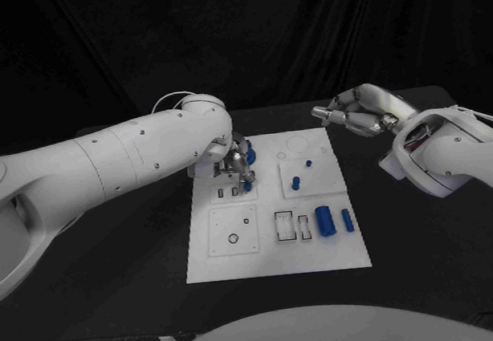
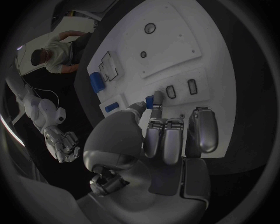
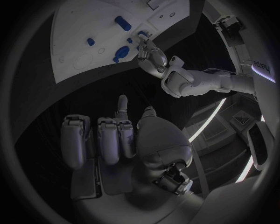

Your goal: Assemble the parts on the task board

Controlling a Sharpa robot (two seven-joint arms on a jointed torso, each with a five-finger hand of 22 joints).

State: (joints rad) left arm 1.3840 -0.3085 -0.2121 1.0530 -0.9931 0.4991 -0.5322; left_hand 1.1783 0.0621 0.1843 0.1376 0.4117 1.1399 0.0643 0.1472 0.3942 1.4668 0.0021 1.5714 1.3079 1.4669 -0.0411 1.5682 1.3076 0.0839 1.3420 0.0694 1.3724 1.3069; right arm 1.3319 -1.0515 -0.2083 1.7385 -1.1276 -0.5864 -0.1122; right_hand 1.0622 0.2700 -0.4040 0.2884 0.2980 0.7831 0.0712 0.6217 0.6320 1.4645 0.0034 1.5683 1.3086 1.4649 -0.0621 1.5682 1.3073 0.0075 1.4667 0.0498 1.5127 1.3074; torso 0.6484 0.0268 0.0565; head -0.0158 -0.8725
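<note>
I pinch a blue part [image 2: 156,100] in my left hand [image 1: 232,157] to seat it, frame centre | right hand [image 1: 356,112] curled empty, parked upper right off the task board [image 1: 278,260]

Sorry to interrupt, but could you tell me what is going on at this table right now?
The robot is assembling small blue parts on the white board. Its left robot hand is down over the board's far left area, pinching a blue part beside two small rectangular slots. The right robot hand hangs off the board's far right corner, holding nothing. More blue pieces lie on the board's right side.
</note>
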